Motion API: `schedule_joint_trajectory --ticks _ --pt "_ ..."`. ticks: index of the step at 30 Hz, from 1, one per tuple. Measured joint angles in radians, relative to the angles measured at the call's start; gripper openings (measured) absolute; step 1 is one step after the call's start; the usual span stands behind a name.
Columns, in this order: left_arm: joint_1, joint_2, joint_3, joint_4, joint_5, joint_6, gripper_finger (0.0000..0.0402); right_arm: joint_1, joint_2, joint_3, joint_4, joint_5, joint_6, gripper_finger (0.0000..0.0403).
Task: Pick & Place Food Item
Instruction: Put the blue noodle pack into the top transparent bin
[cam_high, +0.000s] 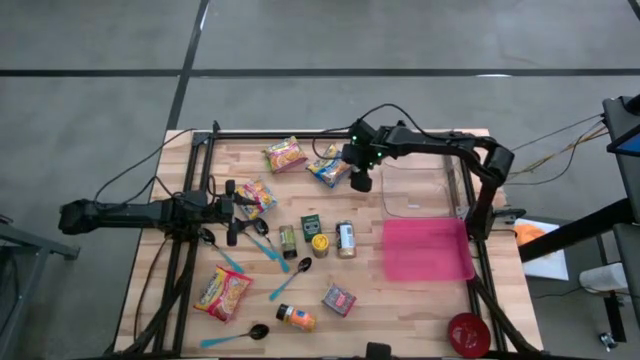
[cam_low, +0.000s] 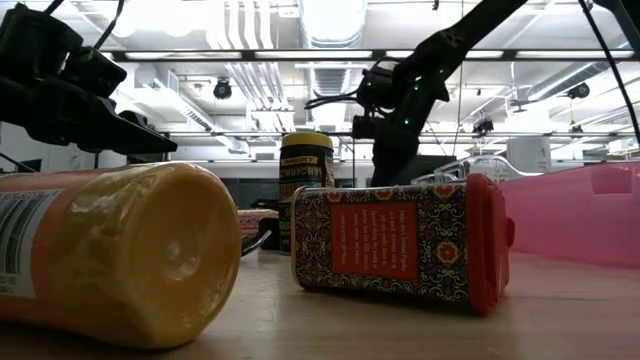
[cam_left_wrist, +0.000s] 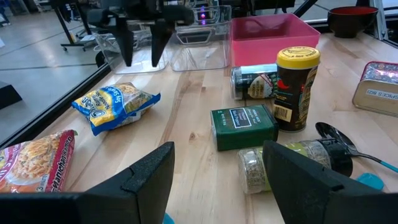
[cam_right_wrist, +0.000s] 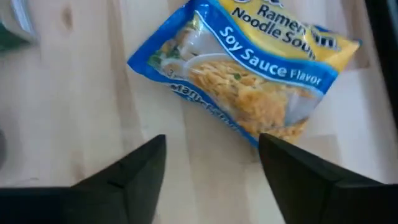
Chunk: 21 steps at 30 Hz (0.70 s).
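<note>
You have four noodle packets on the counter: one at the near left, one by the left tool, one at the far edge, and the blue ramen packet just right of it. Count four blue spoons, one of them near the middle. A cluster of small jars and tins, five or so, sits mid-counter, among them a yellow-lidded jar. To the right lie one clear tray, one pink tray and one red bowl.

The ramen packet lies flat, blue and yellow, marked soy sauce flavor, with a noodle photo.

Your left tool hovers open at the left, holding nothing. Your right tool hangs just beside the ramen packet, fingers spread apart and empty.
</note>
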Motion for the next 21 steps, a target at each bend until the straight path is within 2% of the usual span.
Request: schedule_joint_trajectory --ticks 5,21 --pt "0.0 0.0 0.0 0.0 0.0 0.0 0.0244 -0.004 0.007 0.0 0.004 0.116 -0.017 0.0306" --pt "0.0 0.0 0.0 0.0 0.0 0.003 0.0244 -0.016 0.055 -0.002 0.08 0.114 -0.011 0.0315"
